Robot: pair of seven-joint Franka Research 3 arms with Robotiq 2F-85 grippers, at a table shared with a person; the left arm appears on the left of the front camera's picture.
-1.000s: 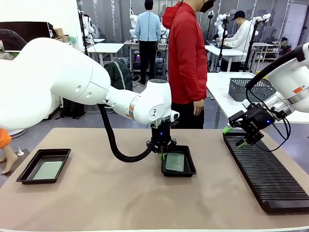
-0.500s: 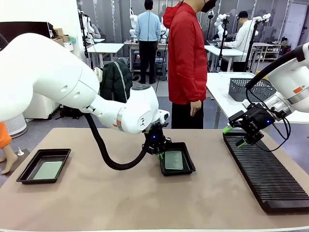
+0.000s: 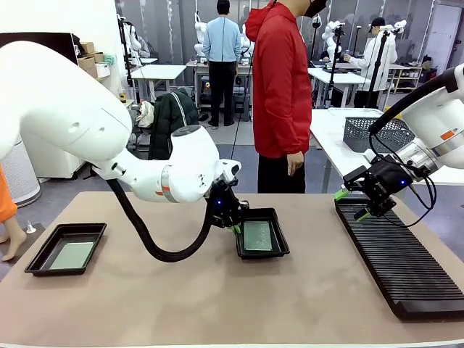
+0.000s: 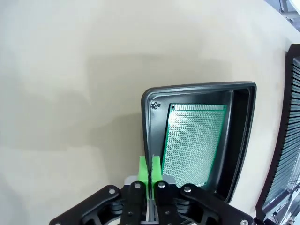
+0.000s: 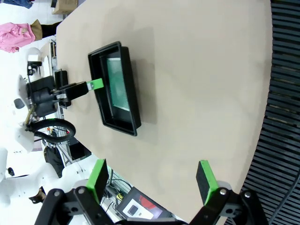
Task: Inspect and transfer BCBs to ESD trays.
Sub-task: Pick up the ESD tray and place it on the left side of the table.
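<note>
Left pincer (image 4: pixel 150 169) clamps the left rim of the ESD tray (image 4: pixel 152 122) holding 1 BCB (image 4: pixel 194 140); right pincer (image 5: pixel 152 180) gapes.

room: open workshop, grey floor (image 3: pixel 239 134) | near table (image 3: pixel 181 297): beige top | behind: white tables (image 3: pixel 161 71) (one with a grey mesh basket (image 3: pixel 377 132)) | left: white wall (image 3: pixel 58 16), cardboard boxes (image 3: pixel 88 64) | light: even, overhead
</note>
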